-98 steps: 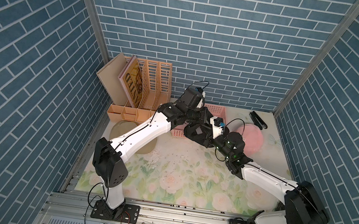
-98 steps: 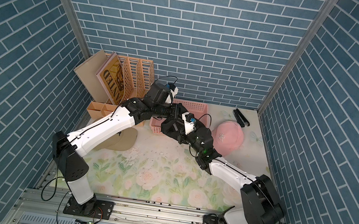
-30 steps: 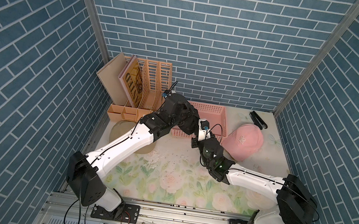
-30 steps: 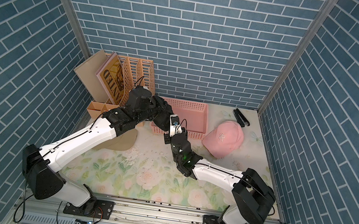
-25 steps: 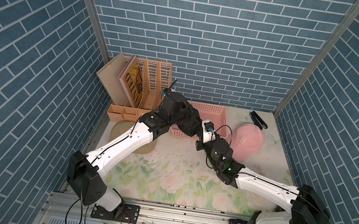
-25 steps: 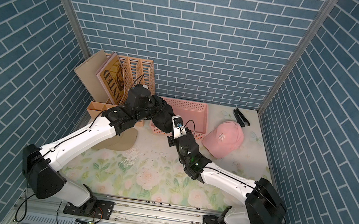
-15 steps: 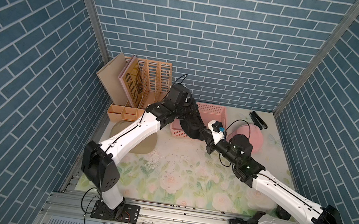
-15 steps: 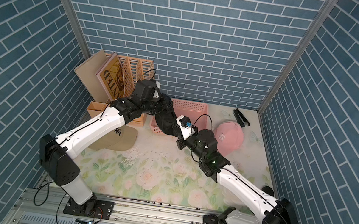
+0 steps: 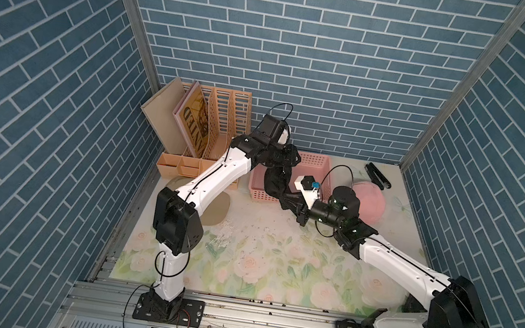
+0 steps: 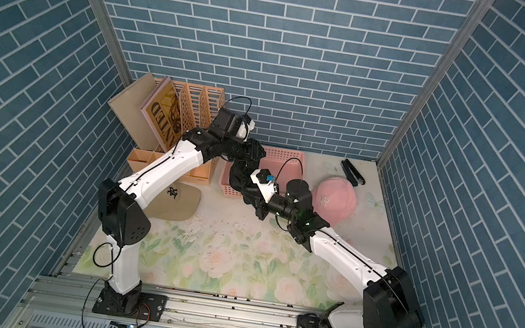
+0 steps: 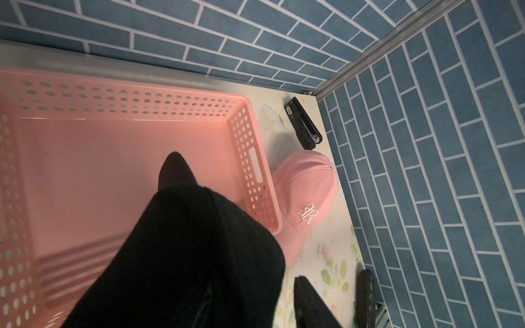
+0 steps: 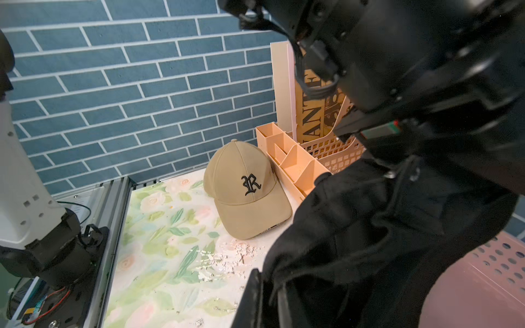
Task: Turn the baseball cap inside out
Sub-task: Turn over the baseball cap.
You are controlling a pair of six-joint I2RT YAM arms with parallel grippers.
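The black baseball cap (image 9: pixel 273 181) (image 10: pixel 238 178) hangs crumpled above the front edge of the pink basket (image 9: pixel 316 162). My right gripper (image 9: pixel 285 199) (image 12: pixel 268 279) is shut on a fold of its fabric (image 12: pixel 369 227) from the front right. My left gripper (image 9: pixel 286 158) (image 11: pixel 332 279) hovers just above the cap and is open. The cap's black cloth shows between its two fingers (image 11: pixel 309 304). The fold of the cap hides which side of it faces out.
A pink cap (image 10: pixel 337 197) (image 11: pixel 306 193) lies right of the basket, with a black stapler (image 9: pixel 377 176) behind it. A tan cap (image 10: pixel 178 201) (image 12: pixel 244 190) sits at the left by the orange organiser tray (image 12: pixel 292 164) and file rack (image 9: pixel 226 113). Brick walls close in on three sides.
My left gripper has opened and let go of the black cap. Both arms moved the cap only a little; the right gripper stays shut on it.
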